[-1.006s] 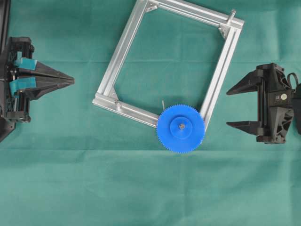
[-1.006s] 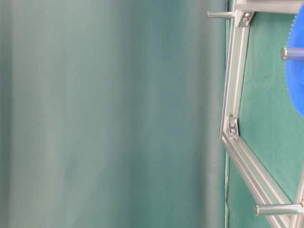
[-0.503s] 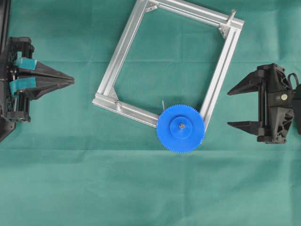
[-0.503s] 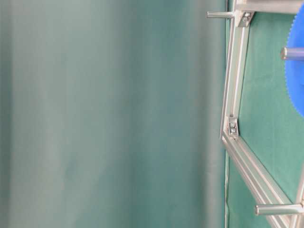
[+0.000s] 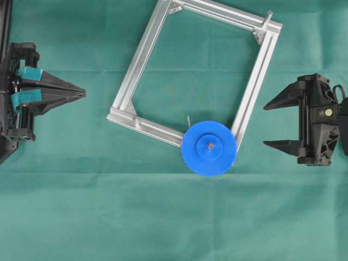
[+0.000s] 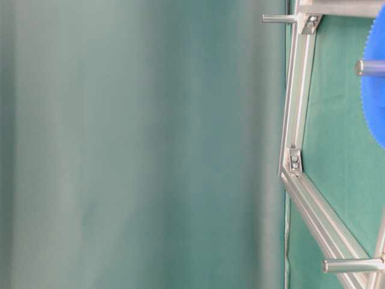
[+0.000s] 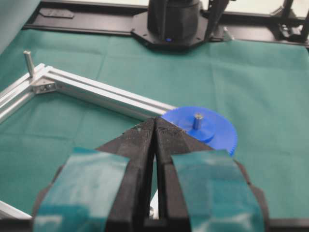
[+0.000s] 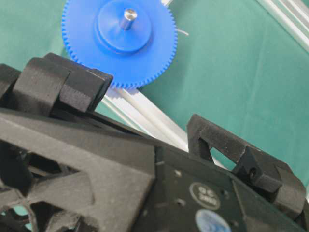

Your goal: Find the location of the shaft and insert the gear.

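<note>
Sitting on shaft (image 5: 210, 145): gear (image 5: 209, 148), overlapping aluminium frame (image 5: 142, 53) corner.

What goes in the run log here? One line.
gear: seated on shaft | left gripper: shut, clear | right gripper: open, clear

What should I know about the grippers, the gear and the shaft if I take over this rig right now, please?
Left gripper: shut, empty, parked at the left edge.
Right gripper: open, empty, right of the frame, clear of the gear.
Gear: lying flat on the frame's lower corner, with the shaft poking up through its hub.
Done: the gear looks inserted and released.
Left: apparently nothing but confirming it is fully seated.
</note>
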`<state>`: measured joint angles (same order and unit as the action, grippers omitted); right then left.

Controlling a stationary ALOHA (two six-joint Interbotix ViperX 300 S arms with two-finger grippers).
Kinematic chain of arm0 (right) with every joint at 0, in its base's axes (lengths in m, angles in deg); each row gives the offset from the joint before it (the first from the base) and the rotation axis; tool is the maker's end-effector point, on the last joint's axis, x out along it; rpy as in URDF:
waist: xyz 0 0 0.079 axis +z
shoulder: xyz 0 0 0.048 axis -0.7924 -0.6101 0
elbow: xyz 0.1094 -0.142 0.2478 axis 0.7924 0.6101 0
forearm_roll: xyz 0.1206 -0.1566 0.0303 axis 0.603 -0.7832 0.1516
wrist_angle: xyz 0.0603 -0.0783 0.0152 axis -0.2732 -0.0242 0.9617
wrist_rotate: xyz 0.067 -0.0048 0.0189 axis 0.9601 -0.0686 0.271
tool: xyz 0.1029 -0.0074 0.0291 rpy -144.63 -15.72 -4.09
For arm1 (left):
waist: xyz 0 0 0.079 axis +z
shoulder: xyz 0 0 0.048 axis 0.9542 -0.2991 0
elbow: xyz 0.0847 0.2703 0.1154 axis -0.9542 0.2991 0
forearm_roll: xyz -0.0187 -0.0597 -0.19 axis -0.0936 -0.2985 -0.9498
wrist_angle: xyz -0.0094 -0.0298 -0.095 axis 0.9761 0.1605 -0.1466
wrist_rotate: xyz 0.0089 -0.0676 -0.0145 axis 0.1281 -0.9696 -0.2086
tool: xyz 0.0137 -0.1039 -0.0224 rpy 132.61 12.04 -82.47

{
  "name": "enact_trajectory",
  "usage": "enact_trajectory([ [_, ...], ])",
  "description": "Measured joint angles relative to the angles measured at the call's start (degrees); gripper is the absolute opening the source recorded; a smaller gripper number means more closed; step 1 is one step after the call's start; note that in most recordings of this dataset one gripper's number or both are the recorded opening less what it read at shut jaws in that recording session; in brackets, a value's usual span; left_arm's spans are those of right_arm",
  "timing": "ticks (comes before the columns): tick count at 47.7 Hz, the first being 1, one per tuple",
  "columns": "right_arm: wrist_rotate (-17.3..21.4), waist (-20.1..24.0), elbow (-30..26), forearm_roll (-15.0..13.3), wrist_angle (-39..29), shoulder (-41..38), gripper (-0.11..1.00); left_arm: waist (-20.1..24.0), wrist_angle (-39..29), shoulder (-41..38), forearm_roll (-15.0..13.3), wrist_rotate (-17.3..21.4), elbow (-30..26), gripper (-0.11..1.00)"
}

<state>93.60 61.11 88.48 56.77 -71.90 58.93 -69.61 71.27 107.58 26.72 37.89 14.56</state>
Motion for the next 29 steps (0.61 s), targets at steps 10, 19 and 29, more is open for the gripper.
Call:
enact_trajectory([
  [10, 0.1, 0.0, 0.3, 0.0, 0.4, 0.0, 0.90, 0.0, 0.0, 0.0, 0.1, 0.0, 0.0, 0.00],
  [19, 0.0, 0.0, 0.4, 0.0, 0.7, 0.0, 0.90, 0.0, 0.0, 0.0, 0.0, 0.0, 0.0, 0.00],
  [29, 0.1, 0.0, 0.6, 0.0, 1.1, 0.0, 0.90, 0.0, 0.0, 0.1, 0.1, 0.0, 0.0, 0.00],
])
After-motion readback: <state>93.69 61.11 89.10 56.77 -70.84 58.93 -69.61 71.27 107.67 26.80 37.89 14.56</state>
